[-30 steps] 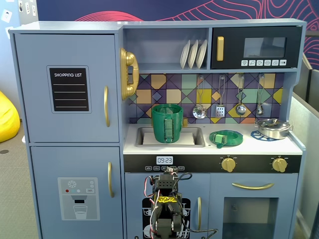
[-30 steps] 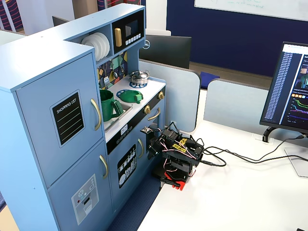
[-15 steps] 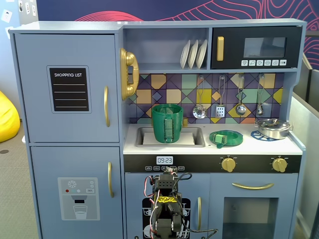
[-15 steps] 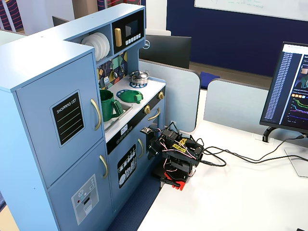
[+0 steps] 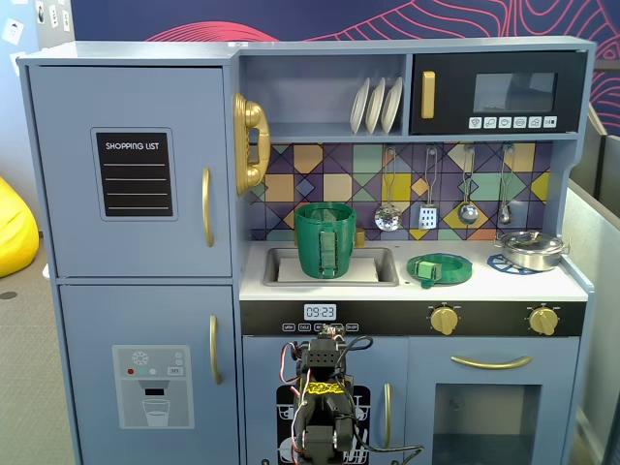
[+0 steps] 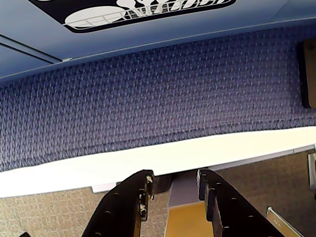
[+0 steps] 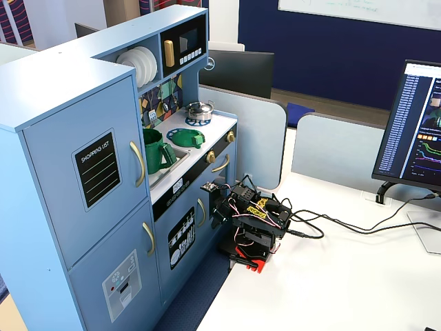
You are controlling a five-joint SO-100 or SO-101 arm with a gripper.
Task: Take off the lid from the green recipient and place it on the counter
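On counter: lid (image 5: 439, 269) lay flat right of sink (image 5: 373, 263), off green recipient (image 5: 325, 239)
Recipient: stood upright in sink, mouth uncovered
Jaws: spread, empty, folded low before kitchen, aimed at blue carpet (image 6: 148, 98)
Pot (image 5: 532, 249): far right of counter (image 5: 504, 283)

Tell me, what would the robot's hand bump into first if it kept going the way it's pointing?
Probably the blue carpet at the toy kitchen's foot. In the wrist view the hand points across a white ledge toward it, though depth is hard to judge.
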